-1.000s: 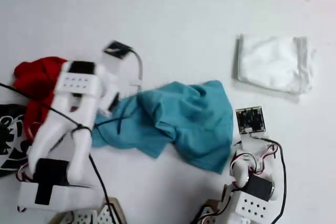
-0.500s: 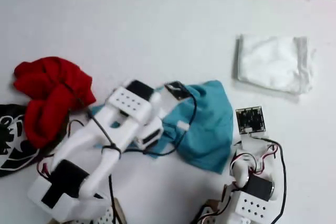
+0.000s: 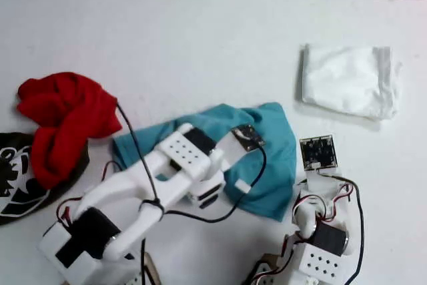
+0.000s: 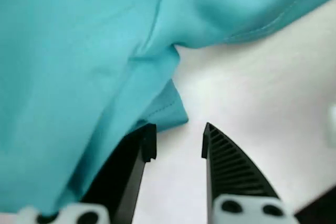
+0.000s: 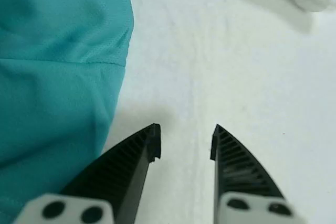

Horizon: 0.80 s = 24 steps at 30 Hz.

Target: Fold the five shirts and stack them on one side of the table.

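Four shirts in view: crumpled teal fabric shirt (image 3: 270,141) mid-surface, folded white cloth shirt (image 3: 347,81) far right, bunched red shirt (image 3: 63,115) left, black printed shirt (image 3: 13,178) at the left edge. Left pincer (image 4: 176,140) spread apart at the teal shirt's near hem. Right pincer (image 5: 185,140) also apart, over bare white surface (image 5: 220,77) just right of the teal shirt.
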Each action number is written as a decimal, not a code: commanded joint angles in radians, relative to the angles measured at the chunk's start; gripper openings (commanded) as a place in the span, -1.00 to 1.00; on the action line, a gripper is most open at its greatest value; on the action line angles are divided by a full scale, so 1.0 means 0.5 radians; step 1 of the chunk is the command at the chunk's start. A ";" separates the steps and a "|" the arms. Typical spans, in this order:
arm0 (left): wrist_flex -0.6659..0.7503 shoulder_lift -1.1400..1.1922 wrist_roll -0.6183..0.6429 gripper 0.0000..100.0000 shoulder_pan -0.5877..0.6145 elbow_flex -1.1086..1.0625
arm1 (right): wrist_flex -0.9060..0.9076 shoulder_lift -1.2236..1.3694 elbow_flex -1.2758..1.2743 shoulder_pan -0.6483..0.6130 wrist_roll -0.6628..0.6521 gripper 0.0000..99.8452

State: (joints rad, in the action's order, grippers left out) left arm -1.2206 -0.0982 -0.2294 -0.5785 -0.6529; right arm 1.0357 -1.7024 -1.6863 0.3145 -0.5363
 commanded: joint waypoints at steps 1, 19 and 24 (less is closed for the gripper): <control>0.169 -0.012 0.015 -0.67 -0.015 -0.081 | 0.002 -0.035 -0.021 0.011 -0.003 -0.67; 0.485 -0.009 0.015 -0.57 0.218 -0.244 | 0.002 -0.035 -0.021 0.011 0.000 -0.67; 0.488 -0.012 0.006 -0.78 0.236 -0.235 | 0.002 -0.035 -0.021 0.011 0.000 -0.67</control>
State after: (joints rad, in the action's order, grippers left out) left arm -1.0104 -0.0997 -0.2309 -0.4895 -0.7772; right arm 1.0357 -1.7024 -1.6863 0.3145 -0.5363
